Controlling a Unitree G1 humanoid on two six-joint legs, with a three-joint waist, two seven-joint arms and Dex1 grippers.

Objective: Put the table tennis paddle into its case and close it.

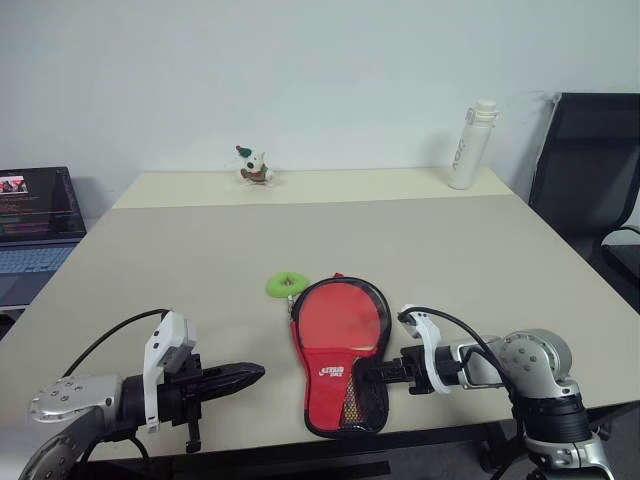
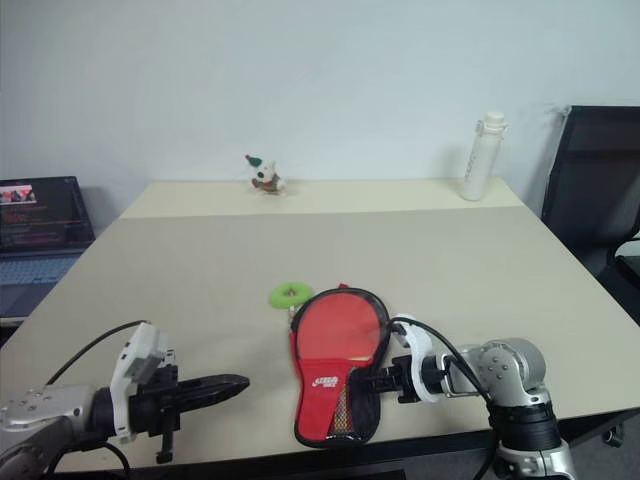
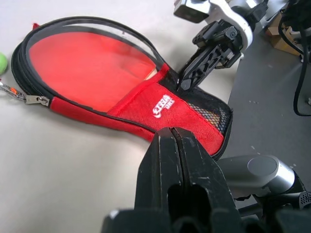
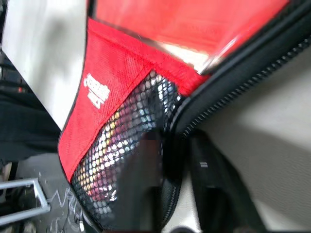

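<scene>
The case point(image 1: 331, 398) lies flat near the table's front edge, its zip undone around the round end. The table tennis paddle point(image 1: 336, 318) rests inside with its red face showing; its handle is tucked under the red logo pocket and black mesh. The zip pull point(image 3: 29, 98) lies at the case's left side. My right gripper point(image 1: 366, 374) is at the case's right edge by the narrow part, fingers slightly apart on either side of the black zip edge point(image 4: 194, 109). My left gripper point(image 1: 255, 374) hovers shut and empty a little left of the case.
A green ring point(image 1: 287, 284) lies just beyond the case. Far back stand a small toy figure point(image 1: 256, 166) and a white bottle point(image 1: 471, 146). A laptop point(image 1: 35, 225) sits off to the left, a black chair point(image 1: 590, 170) to the right.
</scene>
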